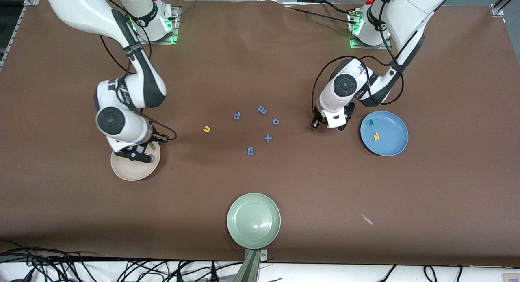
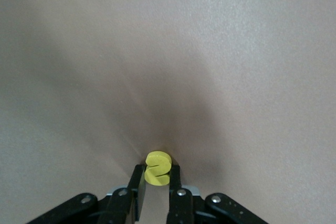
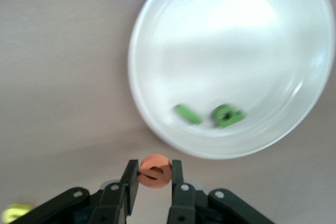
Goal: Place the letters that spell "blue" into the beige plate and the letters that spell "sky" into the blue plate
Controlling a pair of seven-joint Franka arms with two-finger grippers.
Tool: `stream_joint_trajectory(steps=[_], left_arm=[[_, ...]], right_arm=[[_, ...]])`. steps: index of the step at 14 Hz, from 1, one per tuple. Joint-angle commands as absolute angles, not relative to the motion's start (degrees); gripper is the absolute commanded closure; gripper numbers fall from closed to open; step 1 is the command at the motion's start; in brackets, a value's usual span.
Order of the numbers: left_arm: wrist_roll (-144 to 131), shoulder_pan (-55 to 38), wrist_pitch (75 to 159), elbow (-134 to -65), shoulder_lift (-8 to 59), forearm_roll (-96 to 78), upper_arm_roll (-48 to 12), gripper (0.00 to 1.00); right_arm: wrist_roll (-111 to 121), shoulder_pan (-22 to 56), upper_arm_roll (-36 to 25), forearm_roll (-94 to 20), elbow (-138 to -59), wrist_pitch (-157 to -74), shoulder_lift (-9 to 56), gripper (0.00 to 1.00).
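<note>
Nearest the front camera sits the pale green plate, which plays no part and should stay untouched.

Farther back, toward the right arm's end of the tabletop, the right tool is clamped on the orange e and hangs over the rim of the beige plate. To do this step well, it should travel a little more toward the plate's middle before letting go, and release low, so the light letter neither bounces out nor lands on the rim. The green l and green b already lie side by side in that plate, so the drop should land beside them. The e is a small, round, matte orange piece, held by its rounded sides.

The yellow u lies alone on the tabletop between the beige plate and a cluster of periwinkle letters. It appears to be the last piece "blue" needs.

Toward the left arm's end, the blue plate holds the yellow k and the teal y. Just beside it the left tool is down at the tabletop, its fingers pressed against both sides of the yellow s, a small chunky letter. A straight lift and a short carry over the blue plate would likely complete "sky".
</note>
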State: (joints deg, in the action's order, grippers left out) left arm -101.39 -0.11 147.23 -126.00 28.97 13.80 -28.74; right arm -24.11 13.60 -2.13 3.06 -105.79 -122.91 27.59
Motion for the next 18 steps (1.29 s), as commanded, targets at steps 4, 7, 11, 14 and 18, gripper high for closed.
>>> stream_joint_trajectory(steps=[4,7,11,14,18], left_arm=[[-101.78,2.27,137.55,-120.06,28.13,18.02,-28.48,0.94],[-96.35,6.75,135.63,-119.97,26.37,18.02,-28.48,0.94],[-85.46,15.44,132.63,-119.01,25.49,18.02,-28.56,0.94],[-78.42,20.9,132.54,-117.86,25.23,18.02,-28.65,0.94],[-72.69,23.98,131.66,-119.26,25.58,18.37,-28.39,0.92]], right_arm=[[-16.08,13.01,-5.45,2.29,-107.93,-125.95,28.12,0.46],[-16.61,12.92,-5.36,1.32,-107.75,-125.42,27.95,0.44],[-24.05,13.53,-1.6,-1.4,-107.23,-124.19,27.69,0.44],[-38.45,14.49,4.55,-1.32,-107.14,-124.89,27.95,0.44],[-48.15,20.12,5.36,-0.97,-107.49,-127.25,28.39,0.39]])
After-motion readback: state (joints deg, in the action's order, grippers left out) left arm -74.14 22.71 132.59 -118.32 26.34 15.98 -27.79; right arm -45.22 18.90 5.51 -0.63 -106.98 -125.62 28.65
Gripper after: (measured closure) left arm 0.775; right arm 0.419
